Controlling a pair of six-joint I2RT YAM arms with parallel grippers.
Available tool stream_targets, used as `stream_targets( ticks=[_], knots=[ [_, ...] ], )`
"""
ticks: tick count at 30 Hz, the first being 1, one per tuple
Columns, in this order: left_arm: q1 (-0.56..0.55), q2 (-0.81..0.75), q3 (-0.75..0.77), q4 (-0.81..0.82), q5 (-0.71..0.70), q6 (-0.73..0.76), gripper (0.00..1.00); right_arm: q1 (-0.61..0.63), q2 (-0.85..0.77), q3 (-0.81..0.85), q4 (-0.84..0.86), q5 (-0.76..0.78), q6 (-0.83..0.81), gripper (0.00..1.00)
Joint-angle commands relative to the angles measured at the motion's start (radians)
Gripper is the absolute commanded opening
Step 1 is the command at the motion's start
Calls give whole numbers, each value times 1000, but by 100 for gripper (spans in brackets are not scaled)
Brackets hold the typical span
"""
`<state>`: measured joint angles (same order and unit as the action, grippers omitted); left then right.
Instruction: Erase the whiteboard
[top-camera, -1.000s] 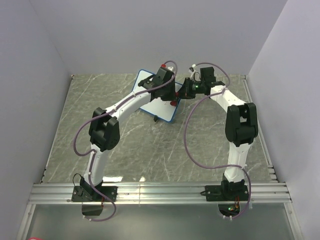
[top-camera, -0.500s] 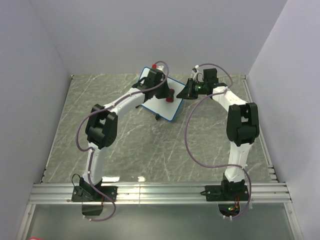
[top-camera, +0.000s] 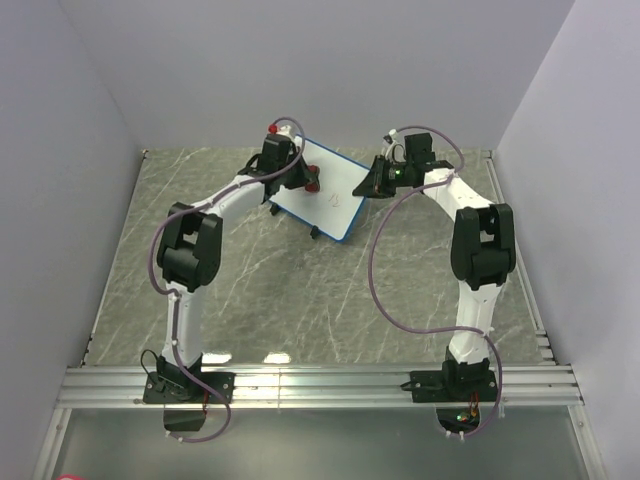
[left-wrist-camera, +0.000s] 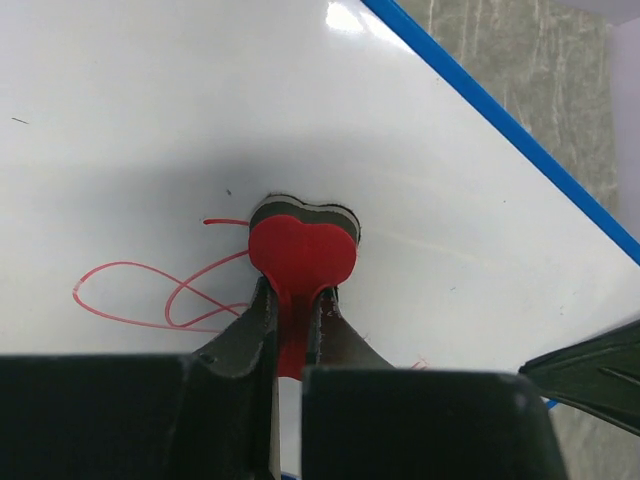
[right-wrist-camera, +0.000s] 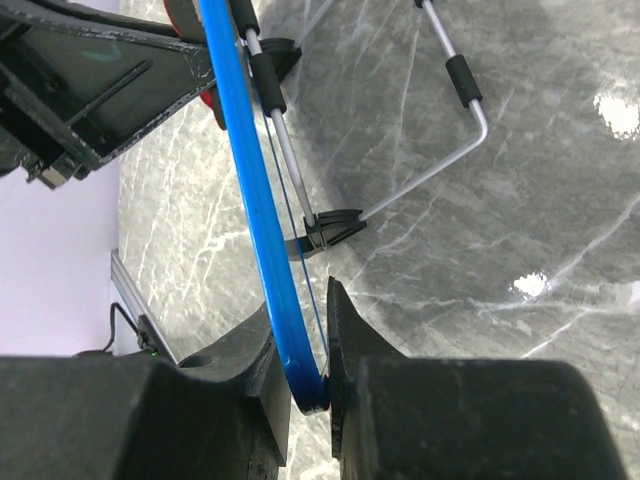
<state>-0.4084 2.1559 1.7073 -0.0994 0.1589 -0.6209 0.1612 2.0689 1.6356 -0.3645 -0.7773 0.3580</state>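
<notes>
The whiteboard, white with a thin blue frame, stands tilted at the back of the table. My left gripper is shut on a small red and black heart-shaped eraser pressed flat on the board face. Red scribble loops lie just left of the eraser. My right gripper is shut on the board's blue frame at its right corner. The right wrist view shows the board edge-on with its wire stand behind it.
The grey marble table spreads in front of the board. Plain walls close in the back and both sides. A metal rail carries both arm bases at the near edge.
My left gripper has slid the eraser leftward across the board, from its right-middle part to its upper left. The board has shifted slightly. My right gripper has kept its hold on the frame.
</notes>
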Motion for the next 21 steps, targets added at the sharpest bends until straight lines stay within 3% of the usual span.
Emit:
stream_targets(
  ticks=[1, 9, 17, 21],
  knots=[
    [-91, 55, -60, -97, -53, 67, 0, 20, 30, 15, -131, 87, 25, 0],
    [-251, -19, -132, -83, 2, 43, 0, 20, 25, -9, -108, 73, 33, 0],
    [-234, -4, -155, -92, -39, 43, 0, 20, -16, -62, -103, 72, 18, 0],
    [-124, 5, -166, -89, -50, 40, 0, 20, -38, -65, -113, 73, 10, 0]
  ],
)
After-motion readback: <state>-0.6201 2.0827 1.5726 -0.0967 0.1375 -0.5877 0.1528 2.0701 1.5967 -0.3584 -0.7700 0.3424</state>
